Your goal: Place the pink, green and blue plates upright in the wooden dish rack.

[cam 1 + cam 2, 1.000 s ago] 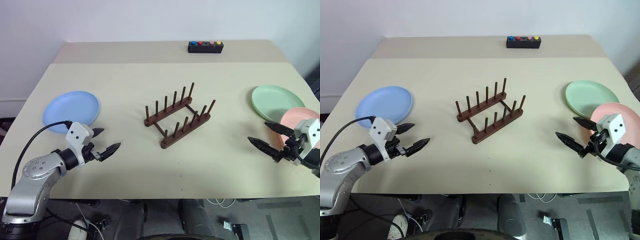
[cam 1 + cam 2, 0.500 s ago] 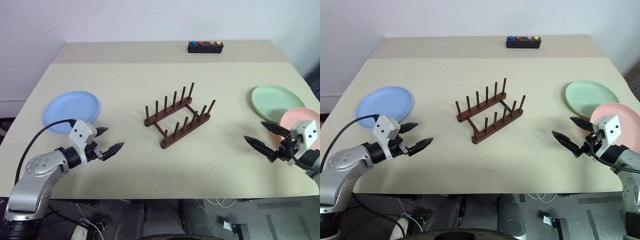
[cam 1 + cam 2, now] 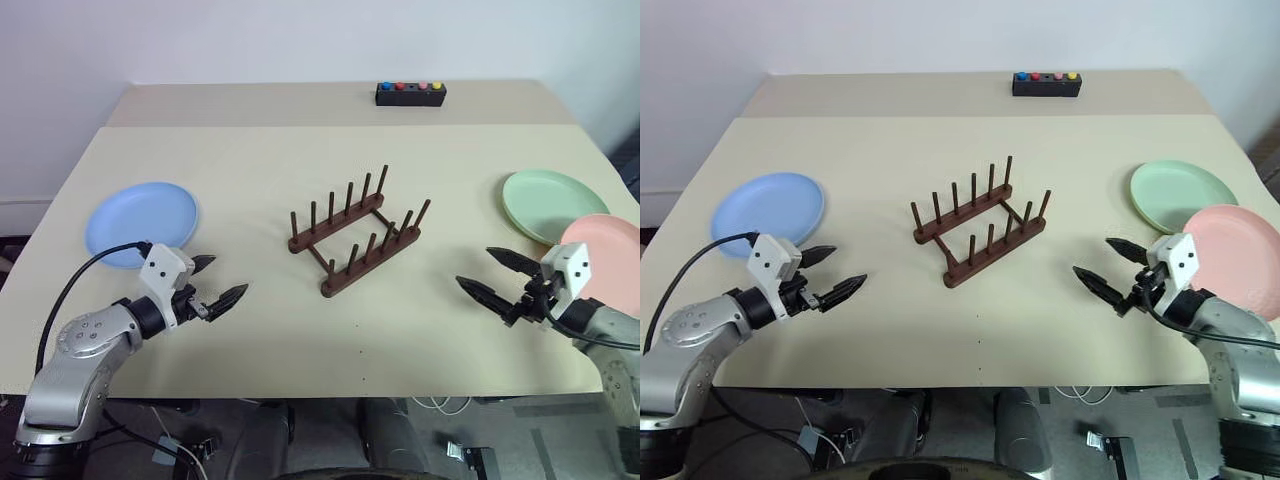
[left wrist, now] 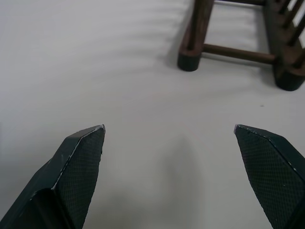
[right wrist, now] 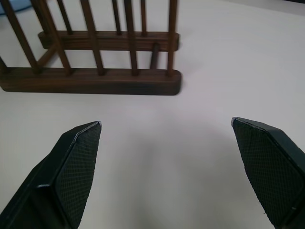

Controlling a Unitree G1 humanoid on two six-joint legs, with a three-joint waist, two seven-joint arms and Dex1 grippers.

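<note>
1. The left gripper (image 3: 220, 281) hangs just above the table (image 3: 250, 170) with its two black fingers spread wide, nothing between them and nothing touched. From the table's middle it sits at about 8 o'clock, pointing toward the wooden dish rack (image 3: 358, 241).
2. The right gripper (image 3: 492, 276) is likewise fully spread and empty, low over the table at about 4 o'clock from the rack and aimed at it. In the right wrist view the textured fingertips (image 5: 74, 164) frame bare tabletop, with the rack's base bars and pegs beyond.
3. There are three plates, all lying flat on the table and none in the rack. The blue plate (image 3: 141, 221) lies at 9 o'clock from the rack, well apart from it and just behind the left gripper.
4. The green plate (image 3: 553, 204) lies at 3 o'clock from the rack, near the right edge. The pink plate (image 3: 607, 252) sits just beside it at its 5 o'clock; its rim appears to overlap the green one, though I cannot tell whether they touch.
5. There is one rack, near the table's middle, set at an angle. It has two parallel base bars, each with six thin upright pegs, and every slot is empty.
6. One small black box (image 3: 410, 93) with coloured buttons stands at 12 o'clock, near the far edge.
7. The tabletop is matte pale beige with a seam across it in front of the box. A plain light wall rises behind, and dark floor with cables shows under the near edge.
</note>
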